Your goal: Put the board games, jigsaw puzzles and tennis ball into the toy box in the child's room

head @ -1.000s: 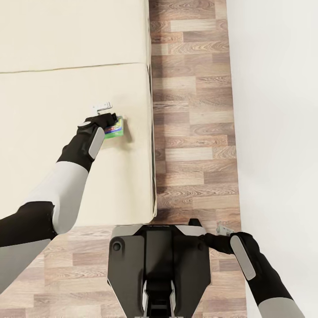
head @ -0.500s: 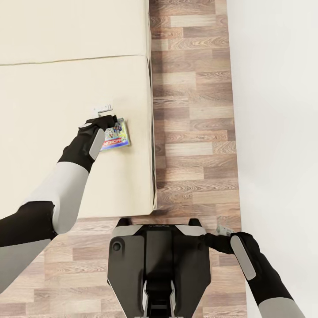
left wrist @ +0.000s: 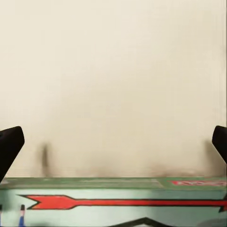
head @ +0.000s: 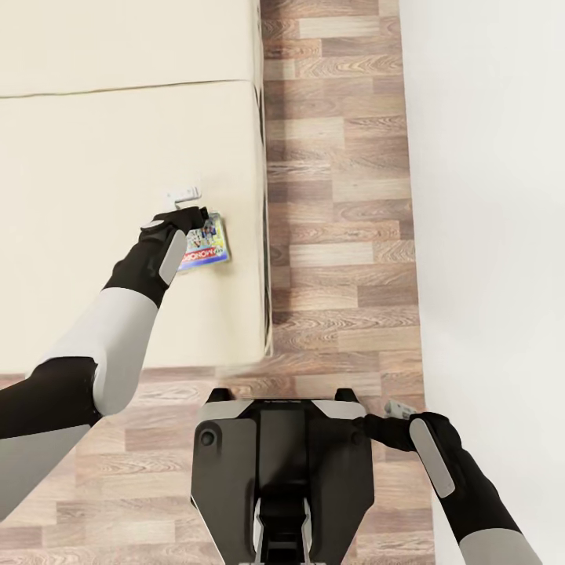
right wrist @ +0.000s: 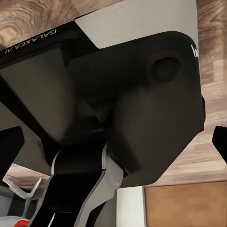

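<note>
My left gripper reaches over the beige bed near its right edge. A board game with a blue cartoon cover rides against it, cover facing up. In the left wrist view the game's green edge and red arrow span the space between the two dark fingertips, which stand far apart at its sides, with bare mattress behind. My right gripper hangs low beside my base, open and holding nothing. The table, toy box, jigsaw puzzles and tennis ball are out of view.
My dark base stands on the wooden floor just off the bed's foot. A white wall runs along the right, leaving a strip of floor between it and the bed. The right wrist view looks at my own base.
The whole view has shifted, so the bed sits farther from my base. The game stayed with my left gripper. One second ago it showed mostly green; now its cover lies face up.
</note>
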Controlling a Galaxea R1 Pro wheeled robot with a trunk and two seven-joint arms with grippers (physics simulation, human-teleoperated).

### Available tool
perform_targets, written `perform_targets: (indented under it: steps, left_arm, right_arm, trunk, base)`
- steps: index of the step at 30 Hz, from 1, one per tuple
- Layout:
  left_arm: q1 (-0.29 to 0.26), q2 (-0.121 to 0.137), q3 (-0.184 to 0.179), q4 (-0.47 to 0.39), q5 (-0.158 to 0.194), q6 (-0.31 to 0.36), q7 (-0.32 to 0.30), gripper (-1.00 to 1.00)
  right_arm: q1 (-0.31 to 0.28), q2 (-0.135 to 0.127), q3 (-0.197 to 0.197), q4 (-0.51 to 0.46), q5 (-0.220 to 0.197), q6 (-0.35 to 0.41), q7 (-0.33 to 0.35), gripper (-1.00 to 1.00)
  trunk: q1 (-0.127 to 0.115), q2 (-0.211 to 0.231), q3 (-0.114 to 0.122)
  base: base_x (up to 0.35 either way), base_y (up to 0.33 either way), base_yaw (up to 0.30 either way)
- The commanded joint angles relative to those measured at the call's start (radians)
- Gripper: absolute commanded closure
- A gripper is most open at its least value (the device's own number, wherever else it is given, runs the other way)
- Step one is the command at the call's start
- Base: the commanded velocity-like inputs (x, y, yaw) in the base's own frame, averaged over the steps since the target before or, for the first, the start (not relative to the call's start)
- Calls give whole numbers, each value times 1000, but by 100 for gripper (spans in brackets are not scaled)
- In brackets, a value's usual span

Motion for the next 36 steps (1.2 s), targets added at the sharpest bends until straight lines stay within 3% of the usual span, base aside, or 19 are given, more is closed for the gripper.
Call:
perform_targets:
  steps: [1, 36]
  left_arm:
    - [0, -1, 3, 28, 20, 2, 3, -100]
    - [0, -1, 3, 28, 21, 0, 3, -100]
  right_arm:
    - [0, 0, 0, -1, -11, 3, -10, -100]
    - [0, 0, 0, -1, -11, -2, -10, -100]
  trunk:
    - [1, -1, -1]
    - [1, -1, -1]
  base:
    - [-133, -95, 0]
    - [-182, -4, 0]
